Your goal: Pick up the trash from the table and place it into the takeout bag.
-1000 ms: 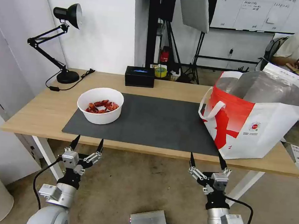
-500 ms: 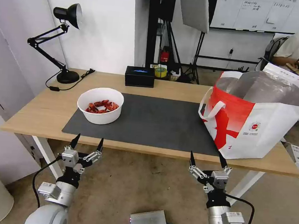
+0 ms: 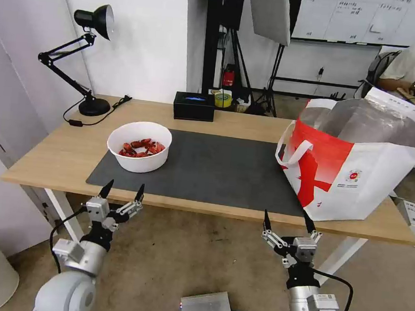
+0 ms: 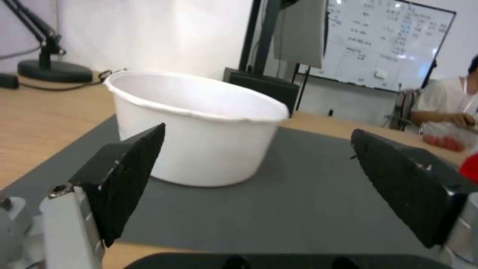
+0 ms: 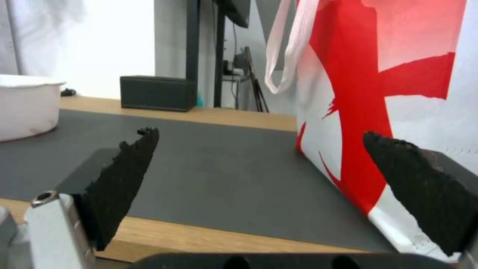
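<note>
Approach stage: my left gripper [image 3: 123, 190], jaws wide and empty, hung at lower left in front of the counter [image 3: 67, 155] edge, facing the bowl of red shells [image 3: 139, 145] on the mat [image 3: 216, 171]. My right gripper [image 3: 286, 221], also wide, waited in front of the takeout bag [image 3: 361, 164] at right. The next move probably called for a rise and reach to the bowl; the lamp [image 3: 87, 58] and black box [image 3: 194, 106] stood clear.

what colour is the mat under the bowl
Dark grey mat, plain, best in the head view.

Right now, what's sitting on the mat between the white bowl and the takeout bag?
Nothing: in the head view the dark grey mat lies bare between the white bowl of red shells and the takeout bag.
</note>
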